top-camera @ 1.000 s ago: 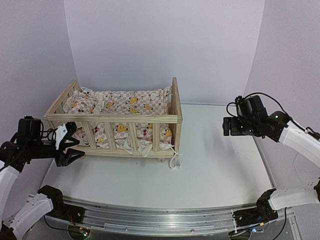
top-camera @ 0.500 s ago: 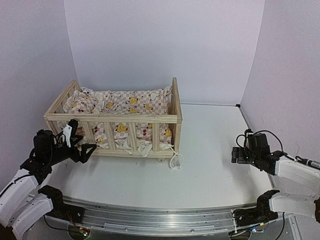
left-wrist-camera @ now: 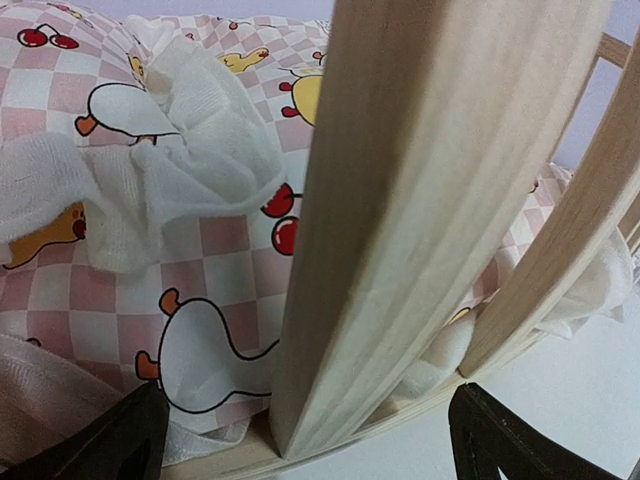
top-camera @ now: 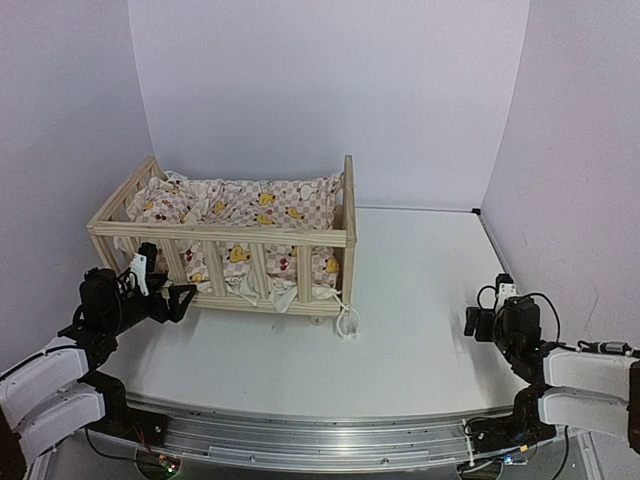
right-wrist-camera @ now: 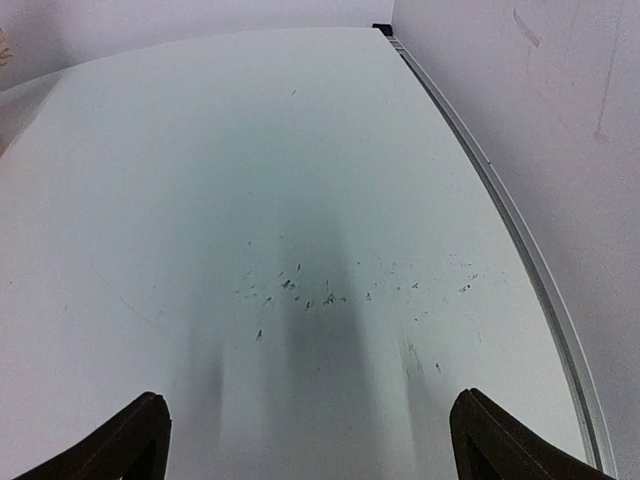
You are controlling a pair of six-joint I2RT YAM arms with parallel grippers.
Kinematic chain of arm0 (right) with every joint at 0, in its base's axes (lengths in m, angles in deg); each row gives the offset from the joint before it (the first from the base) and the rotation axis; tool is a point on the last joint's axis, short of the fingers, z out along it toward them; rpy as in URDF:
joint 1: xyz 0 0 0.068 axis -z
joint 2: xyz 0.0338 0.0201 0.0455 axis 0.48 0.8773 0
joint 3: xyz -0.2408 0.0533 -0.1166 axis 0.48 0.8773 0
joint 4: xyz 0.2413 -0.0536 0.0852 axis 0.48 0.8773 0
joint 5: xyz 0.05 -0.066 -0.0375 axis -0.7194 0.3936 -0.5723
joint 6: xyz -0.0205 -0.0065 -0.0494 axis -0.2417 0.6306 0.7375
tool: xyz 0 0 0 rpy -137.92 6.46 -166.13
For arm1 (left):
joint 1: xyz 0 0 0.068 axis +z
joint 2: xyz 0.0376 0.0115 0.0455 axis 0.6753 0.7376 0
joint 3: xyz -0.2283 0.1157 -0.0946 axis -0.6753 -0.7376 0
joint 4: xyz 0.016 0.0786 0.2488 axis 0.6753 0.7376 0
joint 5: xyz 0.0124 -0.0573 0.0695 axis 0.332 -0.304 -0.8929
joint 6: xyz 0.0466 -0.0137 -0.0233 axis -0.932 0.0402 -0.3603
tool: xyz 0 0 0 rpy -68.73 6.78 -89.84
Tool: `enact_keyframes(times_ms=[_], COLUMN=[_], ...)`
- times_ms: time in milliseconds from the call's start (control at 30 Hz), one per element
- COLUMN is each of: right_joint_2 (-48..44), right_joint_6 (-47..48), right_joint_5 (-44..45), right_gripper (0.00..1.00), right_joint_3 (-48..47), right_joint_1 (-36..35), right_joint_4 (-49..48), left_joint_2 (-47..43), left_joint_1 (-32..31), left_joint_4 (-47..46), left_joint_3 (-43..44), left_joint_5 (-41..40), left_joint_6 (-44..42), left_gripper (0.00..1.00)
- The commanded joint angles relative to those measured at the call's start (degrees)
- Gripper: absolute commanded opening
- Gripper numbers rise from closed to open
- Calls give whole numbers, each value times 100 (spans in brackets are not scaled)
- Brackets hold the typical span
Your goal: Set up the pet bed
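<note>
Where pale-wood pet bed (top-camera: 225, 234) slats rise, cushion (top-camera: 262, 201) bulges (checkered).

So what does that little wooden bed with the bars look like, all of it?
The light-wood pet bed looks like a small crib: slatted railing sides, equally tall ends, standing upright on the white table, left of the middle. A pink-checkered cushion with yellow ducks fills it, and white ties dangle out at the front. The open left gripper sits at its front-left corner, not gripping it.
</note>
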Motion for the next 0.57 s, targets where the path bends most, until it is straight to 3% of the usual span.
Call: enact_keyframes(times_ms=[0,133,533], right_joint_2=[225,428,152], right_joint_6=[132,134,27], right_joint_5=[-161,-282,-69], right_gripper=[98,98,98], right_joint_3=[74,99,429], right_joint_1=[60,119,126], right_joint_4=[-700,-920,-1212], left_joint_2=[-243,-457,-476], left_joint_1=[77,83,207], left_joint_4=[139,102,11], left_joint_3=[-49,-282,-419], left_joint_5=[-1285,-1808,-1990], left_joint_6=[-34,202,581], left_gripper=[100,99,97])
